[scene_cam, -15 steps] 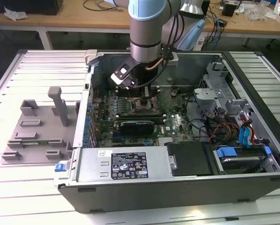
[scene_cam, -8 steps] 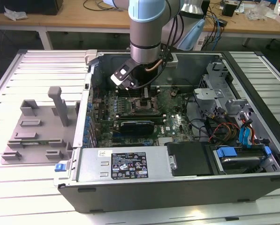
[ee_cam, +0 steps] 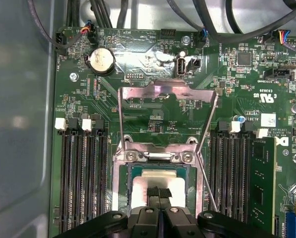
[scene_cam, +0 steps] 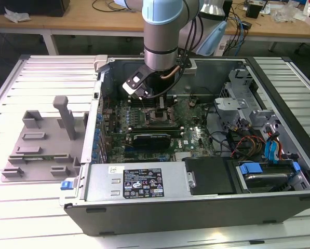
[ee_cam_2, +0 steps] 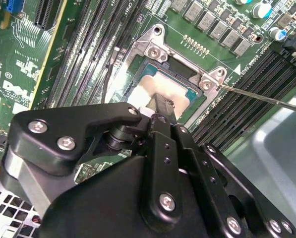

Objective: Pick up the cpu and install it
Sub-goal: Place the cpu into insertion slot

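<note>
On your slatted tabletop [scene_cam: 40, 78] sits the open case [scene_cam: 206, 207]; inside, the cpu [ee_cam: 157, 177] lies flat in its socket [ee_cam: 120, 183], your fingers [ee_cam: 154, 193] pressed together right over it, holding nothing.

Slatted table [scene_cam: 25, 207] carries an open computer case [scene_cam: 206, 210], grey fixture block [scene_cam: 40, 150] just beside that case on the exterior view's left

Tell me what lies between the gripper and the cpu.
Nothing. In the first wrist view the gripper hangs directly over the cpu lying in its socket, with no part between them; contact cannot be told.
</note>
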You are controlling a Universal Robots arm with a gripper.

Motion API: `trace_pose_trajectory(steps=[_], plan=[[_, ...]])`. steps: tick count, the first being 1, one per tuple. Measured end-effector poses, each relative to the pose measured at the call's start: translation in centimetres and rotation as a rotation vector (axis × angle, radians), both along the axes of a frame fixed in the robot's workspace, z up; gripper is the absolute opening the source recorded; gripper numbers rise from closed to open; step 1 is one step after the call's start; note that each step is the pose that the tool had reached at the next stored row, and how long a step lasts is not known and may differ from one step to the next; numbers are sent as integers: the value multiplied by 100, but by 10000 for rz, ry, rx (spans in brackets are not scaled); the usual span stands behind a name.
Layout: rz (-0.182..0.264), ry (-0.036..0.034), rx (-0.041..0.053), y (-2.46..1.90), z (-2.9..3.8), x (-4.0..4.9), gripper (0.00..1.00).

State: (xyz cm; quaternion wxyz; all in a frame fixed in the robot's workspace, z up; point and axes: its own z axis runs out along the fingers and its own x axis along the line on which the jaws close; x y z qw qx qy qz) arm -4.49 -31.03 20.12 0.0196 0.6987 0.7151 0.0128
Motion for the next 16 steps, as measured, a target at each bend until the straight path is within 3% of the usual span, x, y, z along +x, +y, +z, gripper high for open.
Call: trace_pose_trajectory(steps=[4,10,12,13,16], plan=[[-1,-20,32,7,48,4,11],[0,-9,12,4,255,2,11],[0,-8,11,3,407,2,11],[-1,-8,11,4,448,2,11],[0,-10,14,4,468,3,11]])
